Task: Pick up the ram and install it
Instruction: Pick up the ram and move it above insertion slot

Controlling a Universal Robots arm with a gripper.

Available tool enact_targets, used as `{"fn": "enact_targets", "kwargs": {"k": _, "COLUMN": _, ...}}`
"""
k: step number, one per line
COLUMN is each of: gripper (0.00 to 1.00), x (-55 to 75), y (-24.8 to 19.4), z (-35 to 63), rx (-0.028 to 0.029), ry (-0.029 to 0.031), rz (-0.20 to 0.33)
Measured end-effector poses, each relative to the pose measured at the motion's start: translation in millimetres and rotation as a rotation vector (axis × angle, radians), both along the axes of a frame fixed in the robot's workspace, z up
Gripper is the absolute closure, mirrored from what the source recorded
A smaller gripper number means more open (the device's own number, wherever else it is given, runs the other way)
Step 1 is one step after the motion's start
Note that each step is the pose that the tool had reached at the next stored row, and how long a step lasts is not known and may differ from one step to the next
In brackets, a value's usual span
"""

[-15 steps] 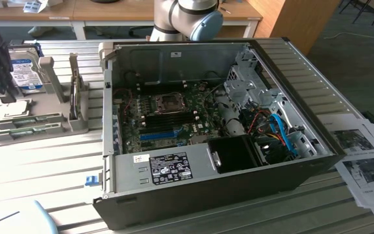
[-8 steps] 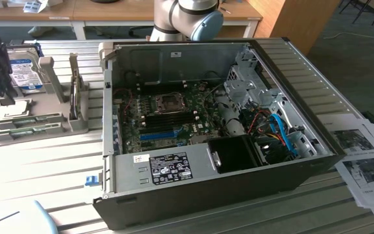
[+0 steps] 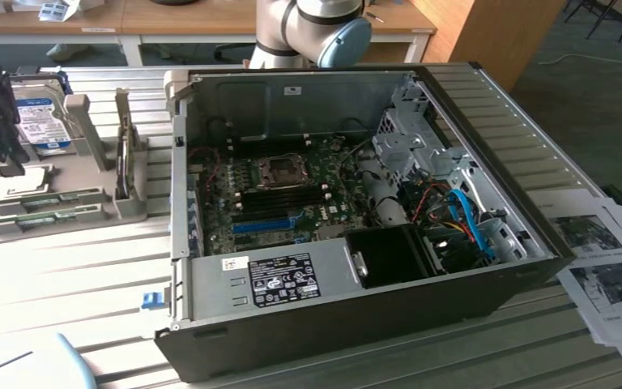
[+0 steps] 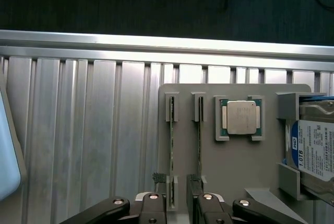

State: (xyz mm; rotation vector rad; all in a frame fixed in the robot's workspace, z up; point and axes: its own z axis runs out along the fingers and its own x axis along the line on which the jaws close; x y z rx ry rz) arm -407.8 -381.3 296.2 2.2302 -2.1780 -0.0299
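- At the exterior view's left, the fingers [image 4: 156,212] stand wide apart and empty, straddling the ram [image 4: 172,151], which stands on edge in a grey holder [image 4: 235,172], probably for easy pinching.
- Rightward on the counter [image 3: 95,275], the computer case [image 3: 333,332] lies open, its motherboard [image 3: 289,194] exposed.

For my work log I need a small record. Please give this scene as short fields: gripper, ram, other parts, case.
gripper: open, holding nothing, above the holder
ram: on edge in holder, in line with the gap between the fingers; second stick beside it
other parts: processor and hard drive on same holder
computer case: open, motherboard visible
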Motion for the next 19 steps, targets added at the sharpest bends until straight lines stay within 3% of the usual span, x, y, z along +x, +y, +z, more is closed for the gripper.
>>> {"fn": "enact_targets", "kwargs": {"k": 19, "gripper": 0.71, "x": 0.0, "y": 0.0, "z": -7.7, "rx": 0.0000, "ry": 0.0001, "rz": 0.000}}
